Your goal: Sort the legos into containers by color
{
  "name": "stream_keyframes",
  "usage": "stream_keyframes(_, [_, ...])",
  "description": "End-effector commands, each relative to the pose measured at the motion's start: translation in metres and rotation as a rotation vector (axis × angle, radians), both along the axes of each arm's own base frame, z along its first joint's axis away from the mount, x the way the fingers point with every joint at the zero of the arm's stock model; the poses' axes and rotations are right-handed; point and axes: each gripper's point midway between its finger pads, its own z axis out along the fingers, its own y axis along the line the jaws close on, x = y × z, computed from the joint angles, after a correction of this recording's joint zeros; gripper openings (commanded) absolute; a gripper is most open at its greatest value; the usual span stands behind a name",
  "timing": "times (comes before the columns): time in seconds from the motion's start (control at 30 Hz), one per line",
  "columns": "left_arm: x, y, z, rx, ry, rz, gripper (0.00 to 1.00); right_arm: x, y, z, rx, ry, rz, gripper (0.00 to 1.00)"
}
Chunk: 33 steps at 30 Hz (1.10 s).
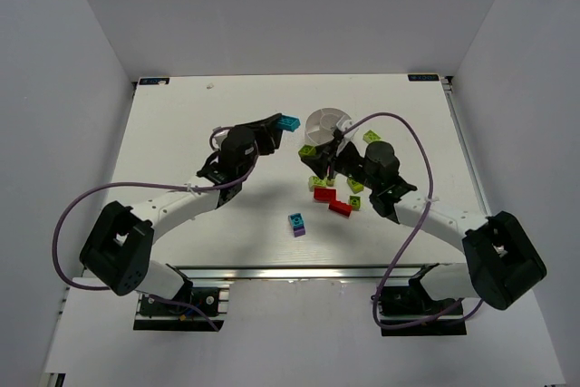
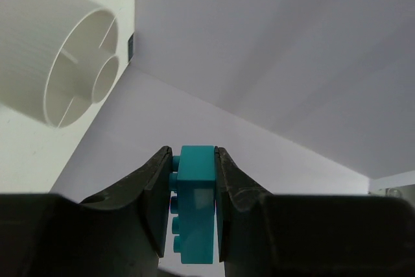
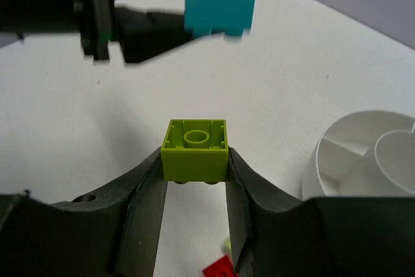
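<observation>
I am clamping a cyan plastic studded brick (image 2: 196, 202) in my left gripper (image 2: 193, 155), the jaws standing narrow against its sides, and holding it above the white surface (image 1: 172, 142) just left of the round white plastic divided dish (image 1: 326, 121). My right gripper (image 3: 194, 160) is pinching a lime green plastic studded brick (image 3: 194, 147), hollow underside toward the camera, near the dish's front-left rim. Both grippers are crowding close together there. The dish is standing toward the far edge. Loose red bricks (image 1: 332, 200) and lime ones are lying just in front of it under my right arm, and a cyan-on-purple stack (image 1: 296, 223) is sitting nearer me. The surface's left half is showing bare white.
</observation>
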Motion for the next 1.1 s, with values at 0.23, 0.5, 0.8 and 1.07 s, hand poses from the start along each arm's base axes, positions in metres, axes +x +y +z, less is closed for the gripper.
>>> stream_keyframes(0.23, [0.009, 0.036, 0.03, -0.066, -0.055, 0.098, 0.0, 0.001, -0.045, -0.011, -0.118, 0.006, 0.005, 0.0])
stream_keyframes(0.5, [-0.003, 0.058, -0.016, 0.276, -0.039, -0.045, 0.0, 0.034, -0.13, -0.023, -0.381, 0.018, 0.161, 0.0])
stream_keyframes(0.8, [-0.011, 0.062, -0.017, 0.772, -0.119, -0.263, 0.0, 0.081, -0.159, -0.044, -0.47, 0.101, 0.212, 0.0])
stream_keyframes(1.07, [-0.017, 0.075, -0.008, 0.885, -0.143, -0.256, 0.0, 0.111, -0.148, -0.053, -0.452, 0.112, 0.237, 0.0])
